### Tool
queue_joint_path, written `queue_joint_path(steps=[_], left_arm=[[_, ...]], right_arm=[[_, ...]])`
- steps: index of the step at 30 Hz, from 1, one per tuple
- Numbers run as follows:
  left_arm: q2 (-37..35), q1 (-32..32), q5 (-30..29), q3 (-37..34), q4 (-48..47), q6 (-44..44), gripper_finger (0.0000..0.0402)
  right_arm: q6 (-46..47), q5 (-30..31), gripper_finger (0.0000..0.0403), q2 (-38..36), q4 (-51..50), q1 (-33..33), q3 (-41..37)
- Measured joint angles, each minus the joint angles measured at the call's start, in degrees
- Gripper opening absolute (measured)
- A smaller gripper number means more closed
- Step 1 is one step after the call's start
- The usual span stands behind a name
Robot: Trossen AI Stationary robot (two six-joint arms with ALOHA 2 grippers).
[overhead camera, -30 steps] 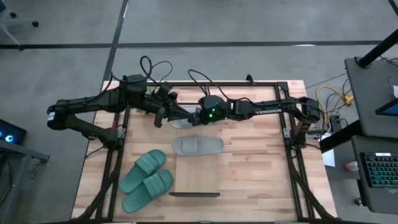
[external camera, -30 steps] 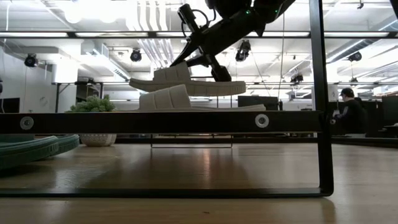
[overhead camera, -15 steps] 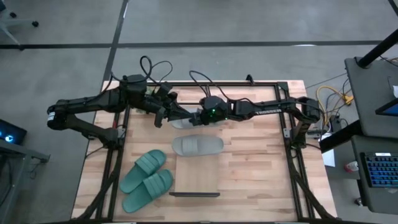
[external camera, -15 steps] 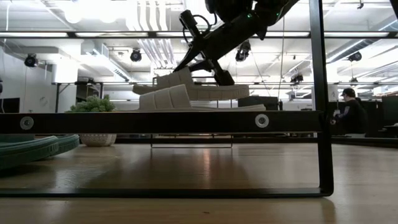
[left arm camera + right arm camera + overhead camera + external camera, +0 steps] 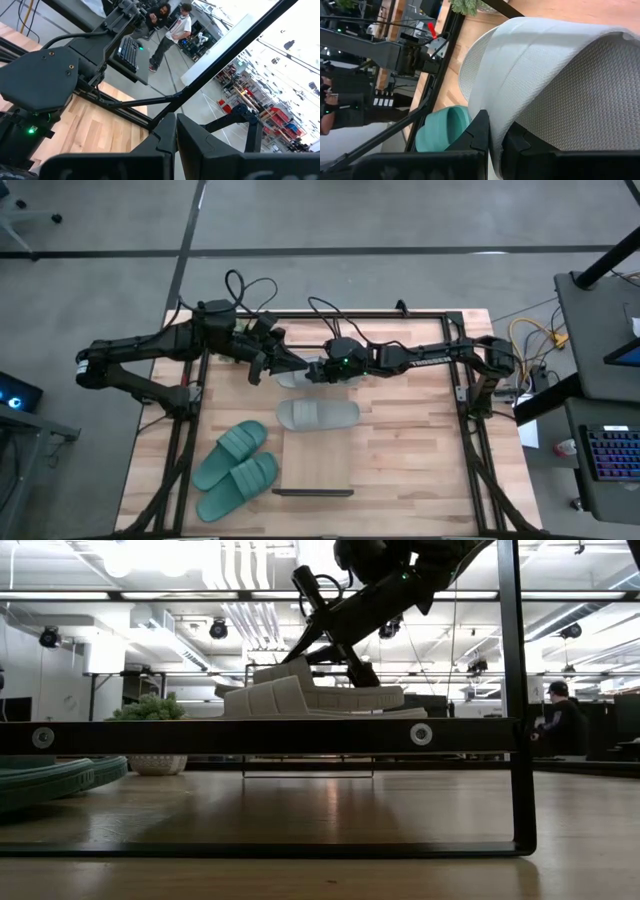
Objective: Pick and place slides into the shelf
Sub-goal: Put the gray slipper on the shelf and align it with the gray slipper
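- The right hand (image 5: pixel 312 370) is clamped on the strap of a grey slide (image 5: pixel 555 85), carrying it low at the far end of the shelf (image 5: pixel 315 465), likely to set it beside its mate.
- The other grey slide (image 5: pixel 317 414) already lies on the shelf, so that spot is taken.
- The left hand (image 5: pixel 262 366) waits just off the shelf's far end, near the right hand; its fingers look pressed together on nothing.
- Two green slides (image 5: pixel 235 468) lie on the bench (image 5: pixel 410 440) beside the shelf, not yet shelved.
- Count: four slides, two grey and two green; one shelf; two hands.
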Motion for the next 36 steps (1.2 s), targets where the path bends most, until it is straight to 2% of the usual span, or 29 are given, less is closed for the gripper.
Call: queue_joint_path(steps=[9,15,23,30,36], left_arm=[[0.02,0.00,0.02,0.00,0.04,0.07,0.0000],[0.02,0.00,0.04,0.00,0.04,0.09,0.0000],[0.02,0.00,0.07,0.00,0.07,0.09,0.0000],[0.02,-0.04,0.22,0.00,0.07,0.10,0.0000],[0.02,-0.04,0.19,0.00,0.11,0.11,0.0000]], right_arm=[[0.63,-0.02,0.0013,0.00,0.90,0.00,-1.07],[4.03,-0.20,0.0013,0.00,8.45,0.02,-4.66],[5.57,-0.20,0.0013,0.00,9.42,0.02,-6.92],[4.76,0.06,0.0013,-0.01,9.52,-0.03,-5.24],[4.70,-1.32,0.0013,3.99,10.01,-0.11,-2.26]])
